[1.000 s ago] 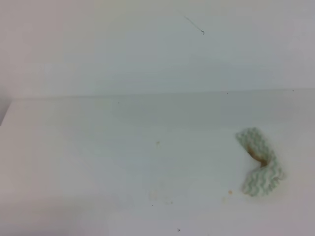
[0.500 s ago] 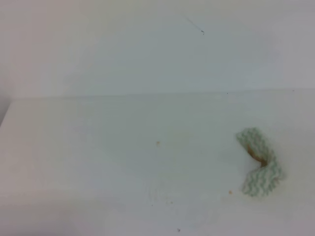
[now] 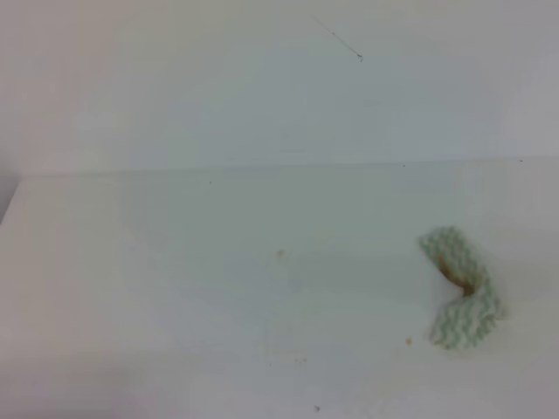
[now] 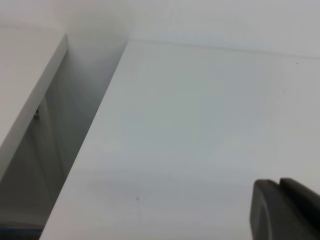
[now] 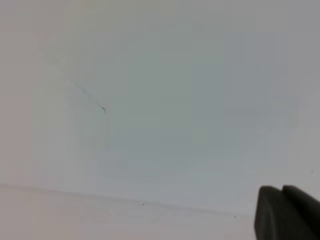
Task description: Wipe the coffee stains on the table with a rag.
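The rag [image 3: 458, 288], pale green and white zigzag, lies crumpled on the right side of the white table [image 3: 175, 262], with a brown smear in its fold. Of the coffee stains, tiny orange-brown specks show: one near the middle [image 3: 280, 254] and one just left of the rag [image 3: 408, 340]. No gripper appears in the exterior high view. In the left wrist view my left gripper [image 4: 280, 190] shows as dark fingertips pressed together above bare tabletop. My right gripper [image 5: 283, 192] looks the same, shut on nothing and facing the wall.
A white wall [image 3: 262, 87] with a thin dark scratch [image 3: 345, 44] rises behind the table's back edge. On the left the table ends at an edge [image 4: 87, 145], with a shadowed gap and another white surface [image 4: 25, 75] beyond it.
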